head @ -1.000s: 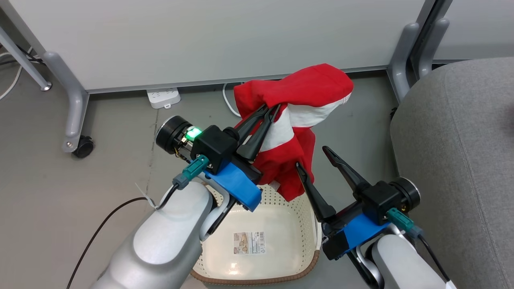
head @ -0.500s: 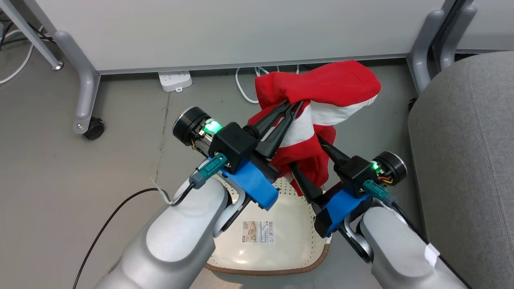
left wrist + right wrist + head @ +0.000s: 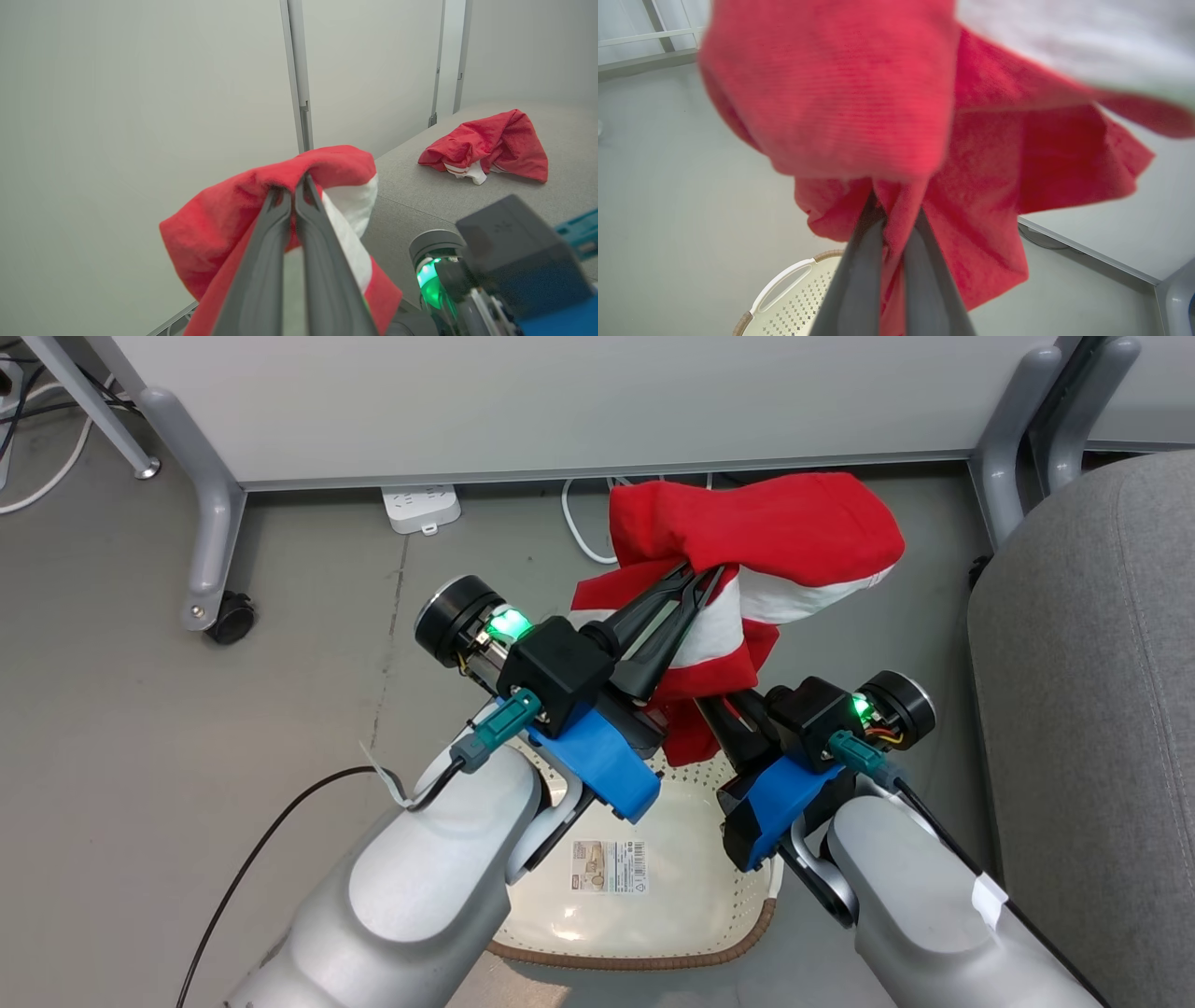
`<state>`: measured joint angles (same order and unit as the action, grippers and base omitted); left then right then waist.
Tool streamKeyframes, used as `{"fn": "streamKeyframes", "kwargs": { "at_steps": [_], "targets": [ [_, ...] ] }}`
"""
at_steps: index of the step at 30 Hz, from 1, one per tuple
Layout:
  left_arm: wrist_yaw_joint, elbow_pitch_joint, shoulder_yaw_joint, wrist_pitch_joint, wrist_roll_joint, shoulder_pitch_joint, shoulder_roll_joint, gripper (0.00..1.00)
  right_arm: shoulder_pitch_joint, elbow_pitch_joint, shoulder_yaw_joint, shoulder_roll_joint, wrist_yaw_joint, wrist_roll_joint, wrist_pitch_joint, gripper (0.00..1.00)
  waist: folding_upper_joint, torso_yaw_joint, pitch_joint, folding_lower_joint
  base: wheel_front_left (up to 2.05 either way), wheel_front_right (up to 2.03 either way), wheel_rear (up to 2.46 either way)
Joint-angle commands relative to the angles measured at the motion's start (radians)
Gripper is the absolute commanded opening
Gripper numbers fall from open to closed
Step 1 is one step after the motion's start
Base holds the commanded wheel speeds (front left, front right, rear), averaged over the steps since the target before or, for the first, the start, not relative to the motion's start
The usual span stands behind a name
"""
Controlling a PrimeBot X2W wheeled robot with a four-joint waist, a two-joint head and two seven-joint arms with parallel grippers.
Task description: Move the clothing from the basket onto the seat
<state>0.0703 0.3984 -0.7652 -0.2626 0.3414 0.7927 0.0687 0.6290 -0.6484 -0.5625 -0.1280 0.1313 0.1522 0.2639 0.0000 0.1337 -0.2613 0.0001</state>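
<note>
The left end effector (image 3: 695,581) is pressed together on a fold near the top of the red garment (image 3: 775,523), which hangs in the air above the far end of the basket (image 3: 635,959) and to the left of the seat (image 3: 1083,663). The right end effector (image 3: 892,217) pinches a lower fold of the same cloth between its nearly closed fingers. The second red garment (image 3: 486,144) lies crumpled on the seat's grey top, well apart from the held one. The basket's smooth bottom looks bare where the arms leave it in view. The held cloth drapes and bunches freely around both sets of fingers, with a white stripe folding over on itself, so it is likely light, limp and without any stiffness of its own. It will probably sag wherever it is unsupported and swing as it is carried. The weave looks slightly ribbed rather than slick, so a firm pinch on a gathered fold should hold, whereas a single thin layer could slip out. Two holds set apart, one high and one low, seem well suited to keeping the loose hem off the floor (image 3: 187,728) and clear of the basket rim on the way across to the seat.
</note>
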Motion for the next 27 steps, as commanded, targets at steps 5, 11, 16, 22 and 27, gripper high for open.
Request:
{"fn": "streamKeyframes", "kwargs": {
  "at_steps": [5,11,16,22,27],
  "targets": [
    [0.002,0.002,0.007,-0.003,-0.007,0.007,-0.002,0.0,0.009,0.0,-0.003,0.003,-0.001,0.012,0.001,0.0,0.0,-0.001,0.004,-0.0001,0.0,0.0,0.0],
    [0.007,0.007,0.01,-0.003,-0.008,0.01,-0.003,0.0,0.012,0.007,-0.004,0.005,-0.001,0.018,0.001,0.0,0.0,-0.002,0.002,-0.0001,0.0,0.0,0.0],
    [0.008,0.01,0.012,-0.003,-0.011,0.012,-0.003,0.0,0.013,0.007,-0.003,0.006,-0.001,0.02,0.001,0.0,0.0,-0.003,0.001,-0.0001,0.0,0.0,0.0],
    [0.006,0.02,0.015,-0.003,-0.013,0.012,-0.003,1.0,0.008,0.01,0.0,0.009,-0.001,0.02,0.001,0.0,0.0,-0.007,0.003,-0.0001,0.0,0.0,0.0],
    [0.006,0.021,0.015,-0.003,-0.016,0.008,-0.003,1.0,-0.003,0.013,-0.002,0.01,-0.001,0.022,0.001,0.0,0.0,-0.01,0.006,-0.0001,0.0,0.0,0.0]
  ]
}}
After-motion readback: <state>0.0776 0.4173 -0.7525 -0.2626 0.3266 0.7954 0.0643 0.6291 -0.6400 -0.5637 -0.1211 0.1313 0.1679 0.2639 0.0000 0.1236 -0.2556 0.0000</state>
